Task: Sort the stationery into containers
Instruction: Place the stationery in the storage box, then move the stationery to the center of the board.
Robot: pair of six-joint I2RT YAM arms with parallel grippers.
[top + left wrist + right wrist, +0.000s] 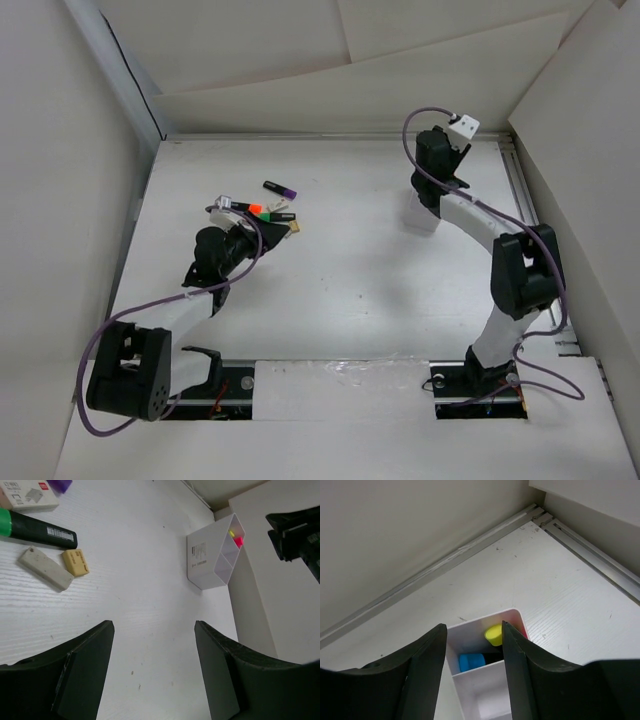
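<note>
Overhead: markers (262, 210) lie toward the table's far left corner, just beyond the left gripper (232, 228); the box (420, 217) sits toward the far right corner under the right gripper (432, 190)
Left wrist: jaws apart, empty
Right wrist: jaws apart above the box, empty

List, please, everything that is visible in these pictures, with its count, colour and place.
container: one, white, with compartments, right of centre
yellow cap, blue cap, pink tip: one each, inside the container
green-ended marker: one, black body, left cluster
purple-ended marker: one, black body, far edge of the cluster
orange piece: one, beside the green end
grey-white eraser, tan eraser: one each, side by side near the green-ended marker
printed box: one, pale, beyond that marker
table: one, white
left gripper: black, open, empty, near the cluster
right gripper: black, open, empty, above the container
</note>
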